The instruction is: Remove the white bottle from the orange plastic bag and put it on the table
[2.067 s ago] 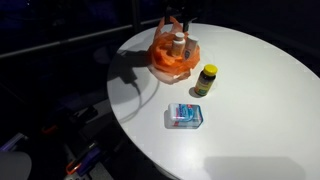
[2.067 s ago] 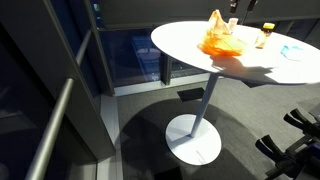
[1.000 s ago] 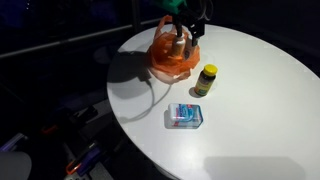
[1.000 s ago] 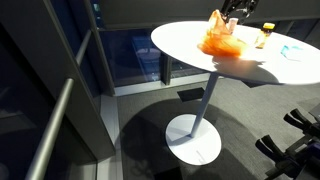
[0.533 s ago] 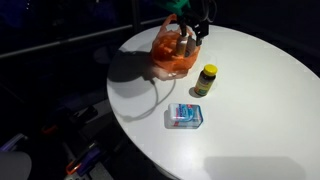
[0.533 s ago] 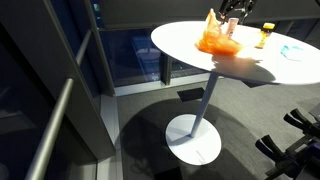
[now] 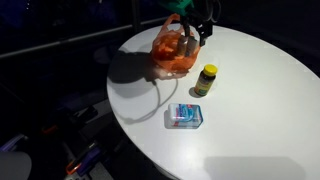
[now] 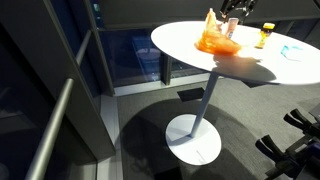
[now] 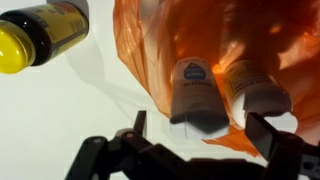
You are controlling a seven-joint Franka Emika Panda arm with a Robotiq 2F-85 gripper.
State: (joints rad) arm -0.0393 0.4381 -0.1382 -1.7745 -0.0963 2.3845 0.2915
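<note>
The orange plastic bag [image 7: 170, 55] lies at the far side of the round white table [image 7: 260, 110]; it also shows in the other exterior view [image 8: 214, 40]. In the wrist view the bag [image 9: 160, 40] is open toward me, with a white bottle [image 9: 194, 92] and a second white container [image 9: 255, 85] lying inside. My gripper [image 9: 200, 130] is open, with one finger on each side of the white bottle's near end, touching nothing that I can see. In both exterior views the gripper [image 7: 191, 30] [image 8: 235, 15] hangs right at the bag's opening.
A dark bottle with a yellow lid [image 7: 206, 79] stands next to the bag, also seen in the wrist view [image 9: 40, 35]. A blue box [image 7: 186, 116] lies nearer the table's front edge. The table stands on a single pedestal [image 8: 197, 130] beside a railing.
My gripper has come down from above to the bag's opening. The bag has shifted a little. The yellow-lidded bottle and blue box have not moved.
</note>
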